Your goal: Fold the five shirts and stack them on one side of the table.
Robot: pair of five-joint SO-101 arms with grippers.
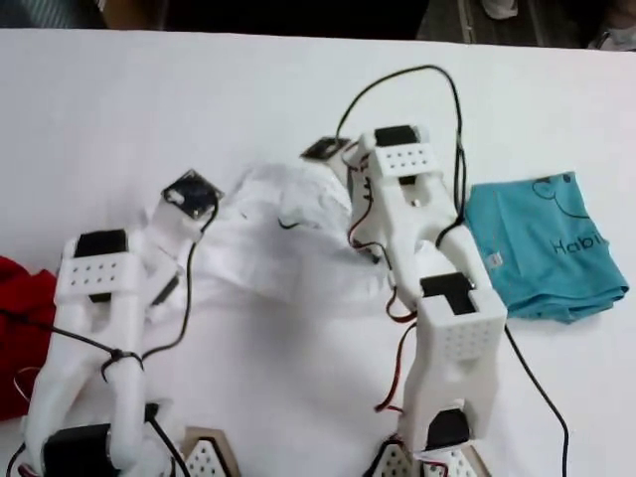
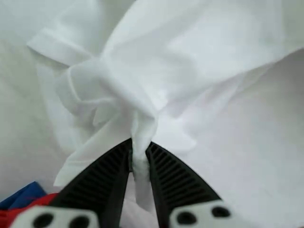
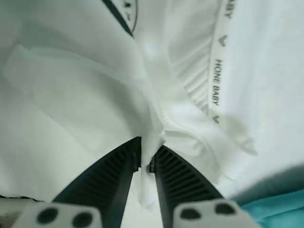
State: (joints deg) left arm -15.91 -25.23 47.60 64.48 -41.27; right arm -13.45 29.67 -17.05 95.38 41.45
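Two grippers are on one white shirt [image 1: 283,248], which sits bunched up around the middle of the desk [image 1: 149,99]. The left gripper [image 2: 138,154] is clamped on a twisted wad of the fabric. The right gripper [image 3: 149,156] is pinching a fold right by the ribbed collar. A folded teal shirt [image 1: 545,248] lies near the desk's right edge, just beside the right arm. A red shirt [image 1: 18,328] pokes in at the left edge, and a bit of blue cloth [image 2: 21,194] sits next to it. The widest stretch of desk runs from the white shirt to the far edge. Both arm bases crowd the near edge.
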